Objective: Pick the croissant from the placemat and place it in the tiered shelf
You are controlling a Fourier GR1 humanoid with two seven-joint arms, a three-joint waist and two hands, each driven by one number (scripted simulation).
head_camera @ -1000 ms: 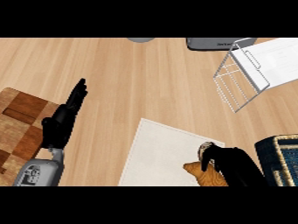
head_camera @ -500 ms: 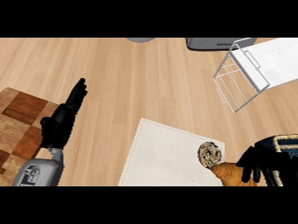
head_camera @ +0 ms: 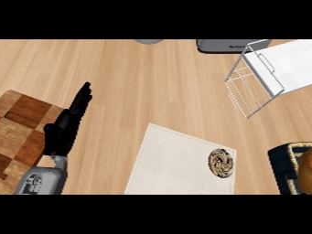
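Near placemat (head_camera: 175, 160) edge: round brown spiral pastry (head_camera: 220, 163).

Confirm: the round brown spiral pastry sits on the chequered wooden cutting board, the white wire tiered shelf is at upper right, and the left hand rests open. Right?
One thing is wrong: the round brown spiral pastry lies on the cream rectangular placemat, near its right edge, not on the chequered wooden cutting board. The head view shows it. The white wire tiered shelf is at upper right, and the left hand rests open.

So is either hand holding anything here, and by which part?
The left hand holds nothing; its fingers are straight, over the counter beside the cutting board. The right hand is out of view, so its hold cannot be told.
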